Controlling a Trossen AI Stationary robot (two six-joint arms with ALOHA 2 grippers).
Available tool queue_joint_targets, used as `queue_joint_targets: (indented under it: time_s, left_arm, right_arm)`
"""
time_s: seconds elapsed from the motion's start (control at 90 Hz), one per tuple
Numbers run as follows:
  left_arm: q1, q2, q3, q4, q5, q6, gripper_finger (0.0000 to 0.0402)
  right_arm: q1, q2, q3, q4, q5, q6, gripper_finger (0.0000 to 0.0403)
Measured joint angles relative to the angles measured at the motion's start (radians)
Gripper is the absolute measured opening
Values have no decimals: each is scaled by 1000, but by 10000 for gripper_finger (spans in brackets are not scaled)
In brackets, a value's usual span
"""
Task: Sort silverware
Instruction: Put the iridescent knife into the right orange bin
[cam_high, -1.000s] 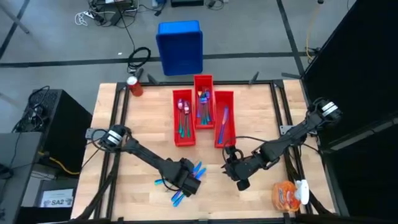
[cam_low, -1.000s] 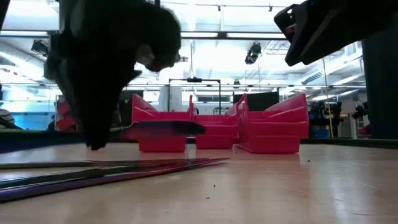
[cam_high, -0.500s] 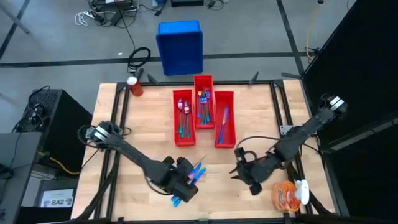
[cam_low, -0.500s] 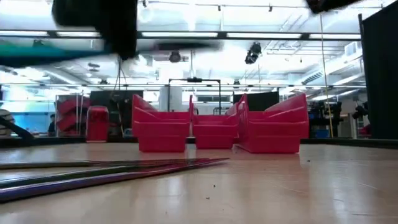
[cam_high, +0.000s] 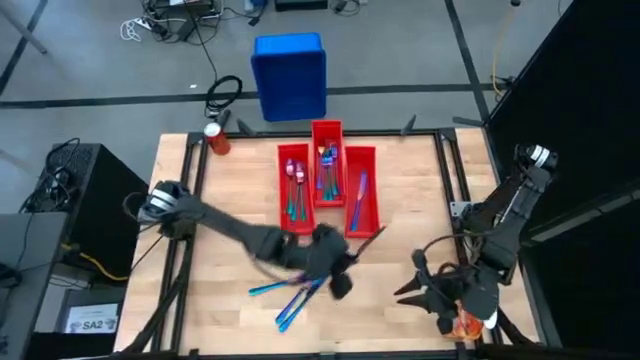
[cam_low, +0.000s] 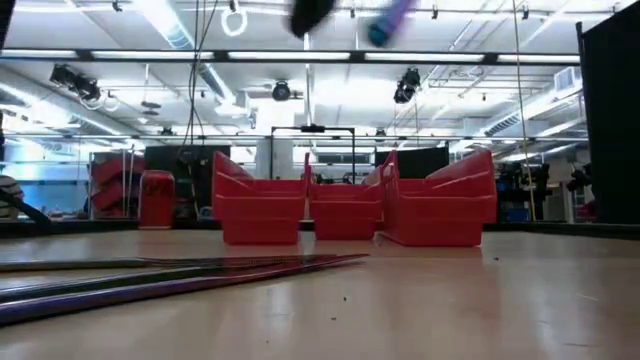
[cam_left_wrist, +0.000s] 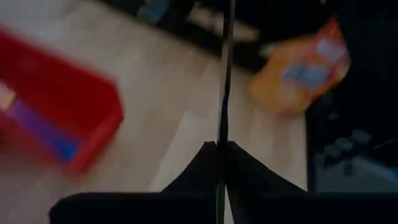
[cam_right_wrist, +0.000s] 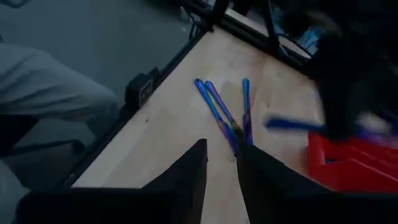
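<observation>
Near bins now: L end effector (cam_high: 345, 268) w/ utensil (cam_high: 366, 243).

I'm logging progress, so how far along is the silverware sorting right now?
Partly done. Several pieces already lie in the three red bins. The left claw is shut on one slim piece, carrying it above the table toward the bins. A few loose pieces remain on the wooden table. The right claw waits open near the table's front right corner.

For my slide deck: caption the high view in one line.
Left gripper carries one piece of silverware toward the three red bins; more pieces lie on the table; right gripper waits aside.
</observation>
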Motion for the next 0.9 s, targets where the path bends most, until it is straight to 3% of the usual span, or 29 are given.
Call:
queue_joint_targets:
  time_s: [0.133,0.344,0.444,0.9]
  left_arm:
    - [137,-1,-124,307,166,-10,0]
    - [312,3,-276,515,200,-264,0]
    - [364,-2,-279,523,209,-344,6]
    - [410,0,-263,405,312,-349,39]
  right_arm:
    - [24,0,0,-3,4,32,64]
    - [43,0,0,-7,3,64,64]
    - [42,1,0,-7,6,68,63]
    - [42,1,0,-12,7,80,63]
